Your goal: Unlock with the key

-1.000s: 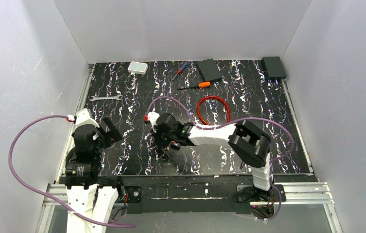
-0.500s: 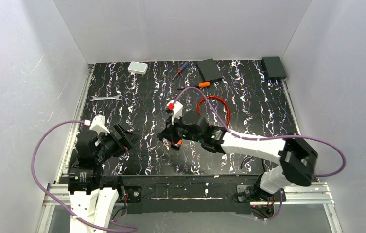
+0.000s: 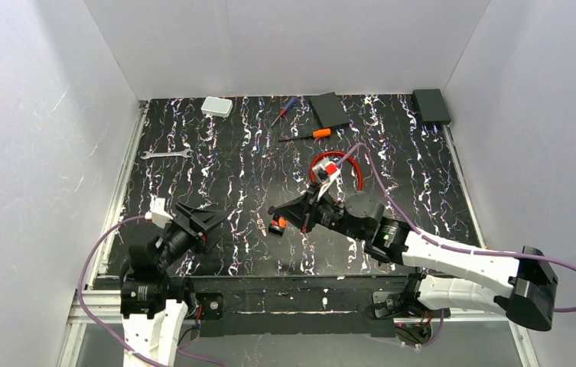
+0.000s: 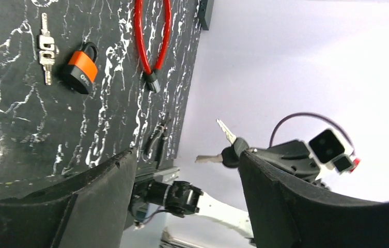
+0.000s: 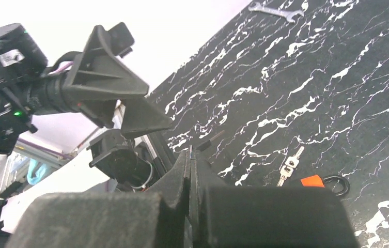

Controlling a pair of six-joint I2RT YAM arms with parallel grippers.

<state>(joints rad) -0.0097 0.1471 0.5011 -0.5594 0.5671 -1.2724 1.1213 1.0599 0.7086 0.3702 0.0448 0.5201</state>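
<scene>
An orange padlock (image 3: pixel 277 226) lies on the black marbled mat, with a bunch of silver keys (image 3: pixel 260 224) beside it. Both also show in the left wrist view, padlock (image 4: pixel 81 67) and keys (image 4: pixel 45 46), and in the right wrist view, padlock (image 5: pixel 320 181) and keys (image 5: pixel 289 165). My right gripper (image 3: pixel 278 211) is shut on two black-headed keys (image 4: pixel 229 153), whose silvery bits stick out past its tips. They are held in the air above the padlock, facing my left gripper. My left gripper (image 3: pixel 209 217) is open and empty, pointing right at them.
A red cable loop (image 3: pixel 336 172) lies behind the right gripper. At the back are a wrench (image 3: pixel 165 154), an orange-handled screwdriver (image 3: pixel 307 134), a small red-and-blue screwdriver (image 3: pixel 284 110), a white box (image 3: pixel 216 106), a dark flat block (image 3: pixel 329 109) and a black box (image 3: pixel 431 105).
The right arm has stretched out and swung its gripper right and up off the mat with the keys. The left arm has moved sideways and turned its open gripper to the right.
</scene>
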